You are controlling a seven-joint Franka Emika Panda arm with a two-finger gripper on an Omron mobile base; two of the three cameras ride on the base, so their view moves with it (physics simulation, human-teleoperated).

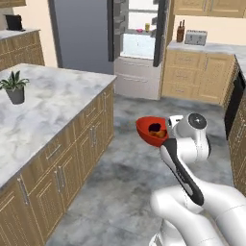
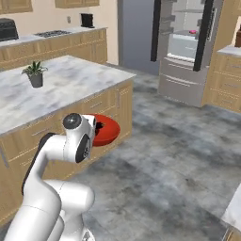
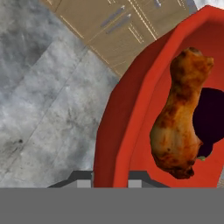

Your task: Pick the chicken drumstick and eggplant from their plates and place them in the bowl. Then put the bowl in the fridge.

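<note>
In the hand view the jaws are pinched on the rim of the red bowl (image 3: 127, 131), which fills the right side of the frame with the chicken drumstick (image 3: 181, 118) and the dark eggplant (image 3: 212, 118) lying together inside. In the left base view the bowl (image 1: 146, 129) hangs mid-frame over the grey floor (image 1: 120, 192). The fridge (image 1: 139, 43) stands open at the top centre.

A potted plant (image 1: 15, 87) stands on the marble island counter (image 1: 53, 108).
</note>
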